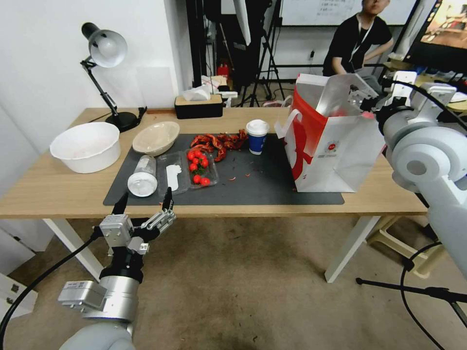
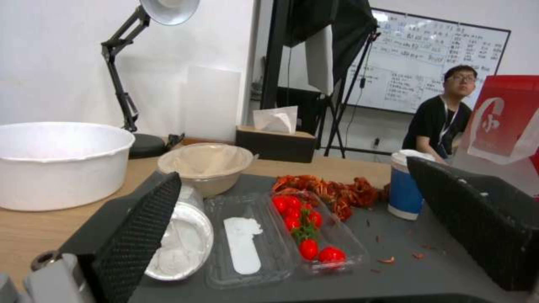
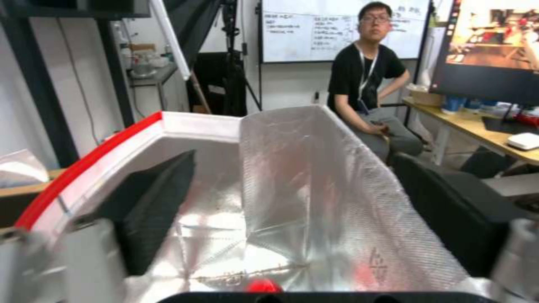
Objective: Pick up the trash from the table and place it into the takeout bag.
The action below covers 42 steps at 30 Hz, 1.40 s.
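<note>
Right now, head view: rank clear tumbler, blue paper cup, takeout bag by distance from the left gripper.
From the open left gripper at the table's near edge:
1. Clear tumbler, lying just ahead.
2. Blue paper cup, mid-mat, farther back.
3. Takeout bag, far right.

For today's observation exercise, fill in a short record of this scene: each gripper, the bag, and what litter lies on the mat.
left gripper: open, at the table's near edge, facing the tumbler
right gripper: open, over the takeout bag's mouth
takeout bag: upright on the mat's right end, silvery lining showing
clear plastic tumbler: lying on its side
blue paper cup: upright, lid on
beige bowl: tilted, at the mat's far left corner
</note>
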### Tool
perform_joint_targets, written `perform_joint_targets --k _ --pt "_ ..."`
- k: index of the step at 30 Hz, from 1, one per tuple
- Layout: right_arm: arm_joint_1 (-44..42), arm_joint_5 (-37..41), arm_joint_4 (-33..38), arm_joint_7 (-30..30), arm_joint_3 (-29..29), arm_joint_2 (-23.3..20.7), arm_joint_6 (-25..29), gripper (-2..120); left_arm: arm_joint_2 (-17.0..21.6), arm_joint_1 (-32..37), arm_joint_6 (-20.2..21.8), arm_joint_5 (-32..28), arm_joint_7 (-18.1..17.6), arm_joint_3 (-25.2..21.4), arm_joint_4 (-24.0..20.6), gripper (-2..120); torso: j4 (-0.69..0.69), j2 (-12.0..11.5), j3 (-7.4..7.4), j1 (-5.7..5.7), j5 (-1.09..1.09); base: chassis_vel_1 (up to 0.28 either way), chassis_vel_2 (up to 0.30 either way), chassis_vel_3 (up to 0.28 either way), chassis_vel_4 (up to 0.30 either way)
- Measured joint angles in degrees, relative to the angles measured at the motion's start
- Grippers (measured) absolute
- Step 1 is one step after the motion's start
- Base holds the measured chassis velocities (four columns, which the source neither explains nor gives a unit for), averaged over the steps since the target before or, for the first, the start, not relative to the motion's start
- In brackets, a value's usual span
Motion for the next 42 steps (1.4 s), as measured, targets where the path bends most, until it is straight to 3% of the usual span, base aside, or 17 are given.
perform_joint_targets --k 2,11,19,25,34,37,42 --pt "-0.4 -0.4 0.5 -0.5 0.0 0.2 0.5 99 -0.1 0.0 0.0 0.0 0.1 0.0 0.0 100 0.00 0.0 0.00 0.00 0.00 0.000 0.000 0.000 0.000" --pt "-1.2 -1.8 1.5 -3.2 -0.1 0.3 3.0 100 -0.2 0.1 0.0 0.1 0.1 -0.1 -0.1 100 0.00 0.0 0.00 0.00 0.00 0.000 0.000 0.000 0.000" --pt "-6.3 -9.6 5.1 -13.6 0.6 0.0 13.3 100 -0.3 0.1 0.0 0.1 0.2 -0.2 -0.1 100 0.00 0.0 0.00 0.00 0.00 0.000 0.000 0.000 0.000" --pt "-20.5 -18.8 10.2 -24.6 5.2 -0.1 25.0 100 -0.2 -0.1 -0.3 0.1 0.3 -0.1 0.3 100 -0.03 0.0 -0.01 0.00 0.02 0.000 0.000 0.000 0.000" --pt "-35.1 -25.0 12.9 -29.5 10.3 2.7 33.6 100 -0.2 -0.2 -0.5 0.1 0.4 0.2 0.8 100 0.01 0.0 0.00 0.00 0.01 0.000 0.000 0.000 0.000" --pt "-45.1 -30.9 11.8 -32.6 11.9 7.1 40.6 100 0.0 -0.2 -0.6 0.1 0.4 0.1 0.9 100 -0.01 0.0 -0.01 0.00 0.01 0.000 0.000 0.000 0.000" --pt "-52.6 -38.5 8.8 -34.9 11.0 13.3 47.0 100 0.0 -0.3 -0.6 0.1 0.4 0.2 1.2 100 -0.01 0.0 0.00 0.00 0.02 0.000 0.000 0.000 0.000"
